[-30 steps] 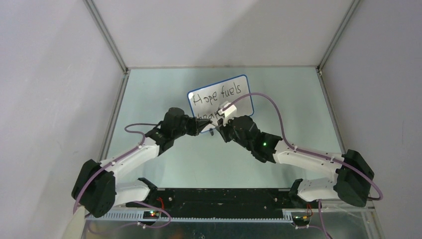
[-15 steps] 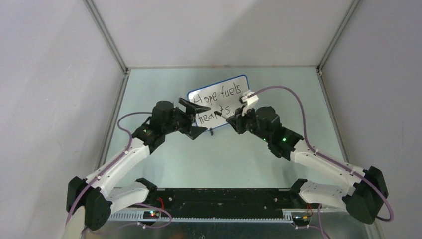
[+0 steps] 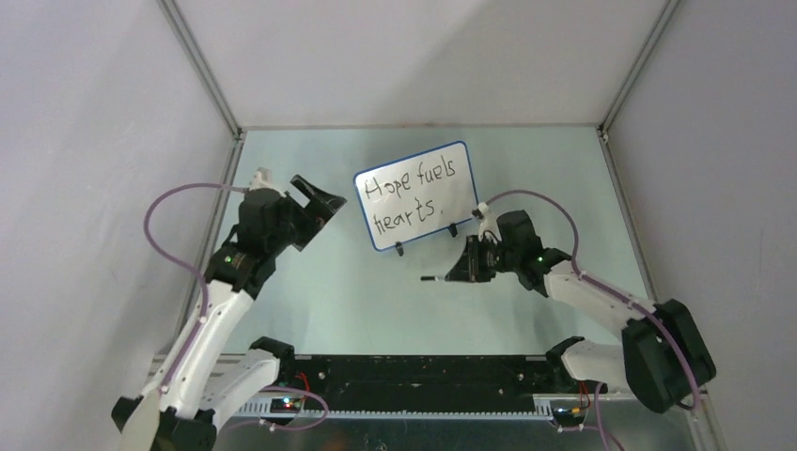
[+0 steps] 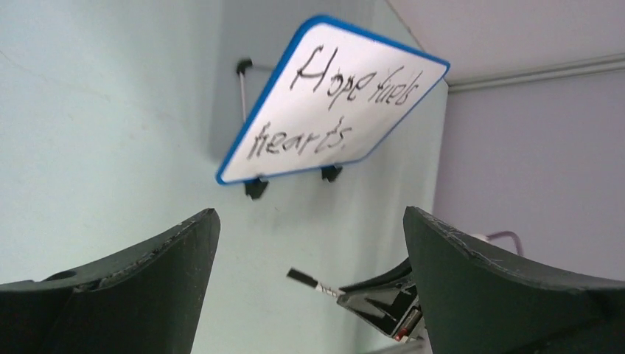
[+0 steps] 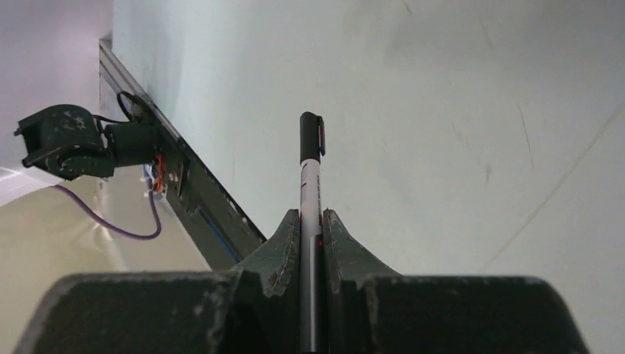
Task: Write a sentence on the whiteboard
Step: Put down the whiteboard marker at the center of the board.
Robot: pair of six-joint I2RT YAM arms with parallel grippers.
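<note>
Two black clip feet [image 3: 399, 249] prop the whiteboard [image 3: 458, 199] tilted on the pale green table [image 3: 320, 282], toward its far middle, with grey walls [image 3: 94, 188] on the left, right and far sides. We read the sentence [image 3: 410, 181] in thin black strokes on two lines: "Hope fuels" above "hearts." The left gripper [image 3: 320, 194] sits left of the board, apart from it, jaws spread wide and holding nothing. Near and right of the board, the right gripper [image 3: 458, 272] is clenched on a slim black-and-white marker [image 3: 432, 279], its black end pointing left, clear of the board.
</note>
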